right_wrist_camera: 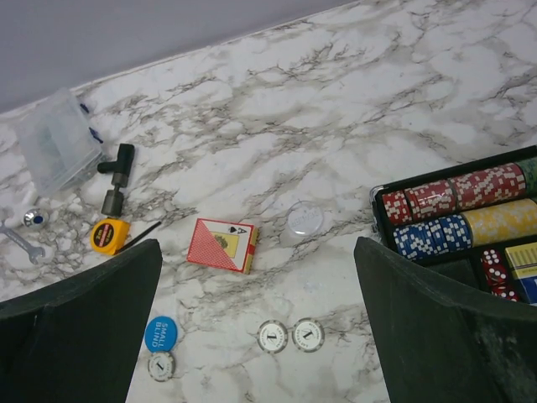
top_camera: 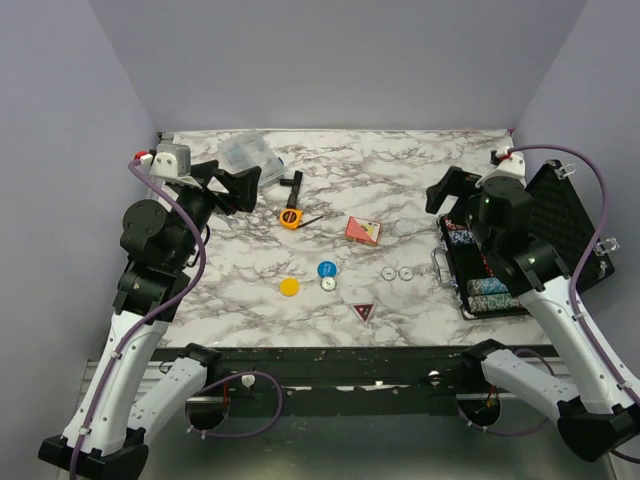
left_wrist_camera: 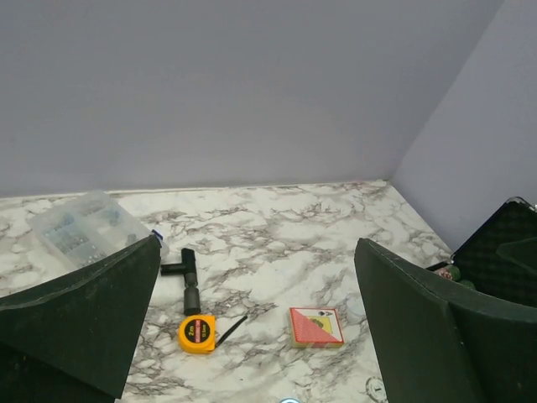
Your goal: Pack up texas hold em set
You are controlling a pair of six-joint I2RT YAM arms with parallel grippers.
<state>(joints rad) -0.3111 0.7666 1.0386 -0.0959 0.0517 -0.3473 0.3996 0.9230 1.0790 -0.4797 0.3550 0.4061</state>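
The black briefcase (top_camera: 566,214) lies open at the right edge, with rows of chips (right_wrist_camera: 453,210) in its tray. Loose on the marble lie the red card box (top_camera: 362,230), a blue disc (top_camera: 327,268), a yellow disc (top_camera: 289,287), two white discs (top_camera: 397,272) side by side, a third white disc (top_camera: 328,283) and the red triangle (top_camera: 364,312). My left gripper (top_camera: 238,187) hangs open and empty above the table's back left. Beside the case's far end, my right gripper (top_camera: 448,192) also stands open and holds nothing. A clear round disc (right_wrist_camera: 304,220) lies near the card box (right_wrist_camera: 221,244).
An orange tape measure (top_camera: 290,217) and a black T-shaped tool (top_camera: 293,185) lie to the left of the card box. A clear plastic compartment box (top_camera: 245,152) sits at the back left. A small wrench (right_wrist_camera: 21,243) lies at the far left. Grey walls enclose three sides.
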